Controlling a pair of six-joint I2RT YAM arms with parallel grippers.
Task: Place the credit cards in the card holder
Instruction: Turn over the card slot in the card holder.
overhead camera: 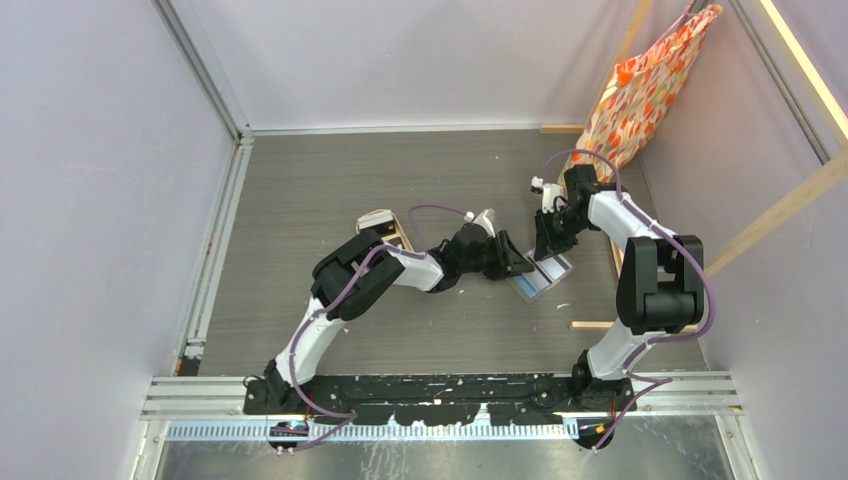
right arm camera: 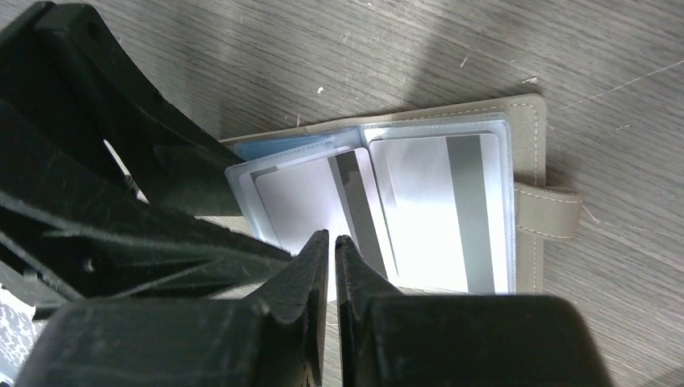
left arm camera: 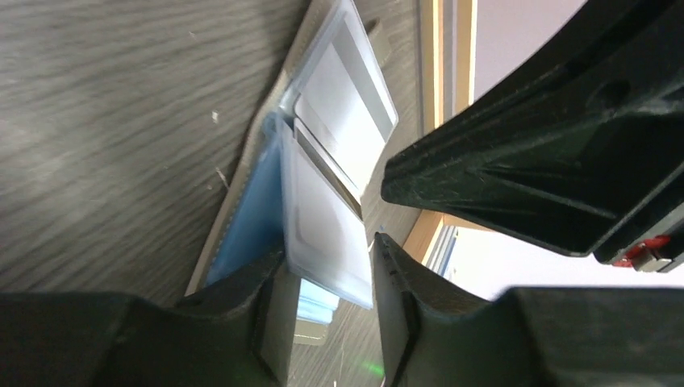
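Note:
The grey-brown card holder (right arm camera: 528, 137) lies open on the table, snap tab (right arm camera: 548, 214) to the right; it also shows in the top view (overhead camera: 548, 281). Its clear sleeves hold two white cards with grey stripes, one on the right (right arm camera: 440, 210) and one in a raised leaf (right arm camera: 302, 193). In the left wrist view that leaf (left arm camera: 323, 218) stands between the open fingers of my left gripper (left arm camera: 327, 246), touching the left finger. My right gripper (right arm camera: 331, 238) hovers shut just above the sleeves with nothing seen in it. The two grippers (overhead camera: 518, 265) (overhead camera: 546, 248) sit close together over the holder.
A tan oval tray (overhead camera: 383, 222) lies behind the left arm's elbow. A bright orange patterned bag (overhead camera: 650, 90) hangs at the back right. Wooden strips (overhead camera: 590, 325) lie along the right side, close to the holder. The right arm's gripper (left arm camera: 548, 161) fills the left wrist view's right side.

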